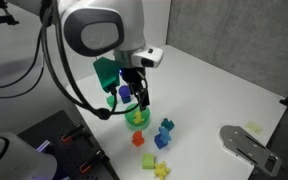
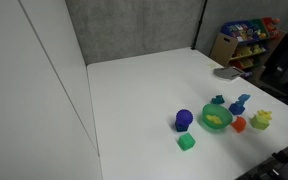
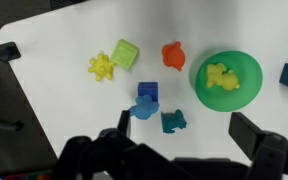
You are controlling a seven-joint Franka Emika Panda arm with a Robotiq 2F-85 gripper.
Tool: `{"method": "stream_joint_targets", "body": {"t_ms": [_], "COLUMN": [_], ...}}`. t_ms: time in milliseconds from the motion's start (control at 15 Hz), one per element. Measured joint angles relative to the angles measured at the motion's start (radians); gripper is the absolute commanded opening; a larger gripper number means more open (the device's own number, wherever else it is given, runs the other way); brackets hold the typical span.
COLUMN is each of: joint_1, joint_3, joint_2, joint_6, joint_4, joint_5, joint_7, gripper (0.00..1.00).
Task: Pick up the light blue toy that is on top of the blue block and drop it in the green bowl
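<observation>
Your light blue toy (image 3: 141, 110) is small and knobby, touching the blue block (image 3: 148, 92). Your gripper (image 3: 176, 145) hovers overhead, pointing down, jaws spread wide and empty, near the green bowl (image 3: 248, 96).

The desk (image 3: 64, 60) is smooth, matt white. The light blue toy (image 3: 141, 110), the blue block (image 3: 148, 92) and the green bowl (image 3: 246, 60) look like smooth plastic with a slight sheen. The arm's white shell (image 1: 94, 28) is glossy. The grey wall panel (image 2: 134, 25) looks rough, like concrete.
</observation>
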Motion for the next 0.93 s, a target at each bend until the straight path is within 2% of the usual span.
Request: {"method": "stream_joint_targets", "body": {"t_ms": [400,667,933], "joint_1": [-0.042,-0.036,0.0], "joint_3": [-0.023,-0.028,-0.043], "joint_2": [0.2,0.33,0.437], "joint_6": [0.195,0.256,0.3], "joint_4": [0.018,0.066,0.124], "joint_5": [-0.053,-0.073,-0.096], "joint_7": [0.106,0.162,0.195], "gripper": [1.0,1.0,1.0]}}
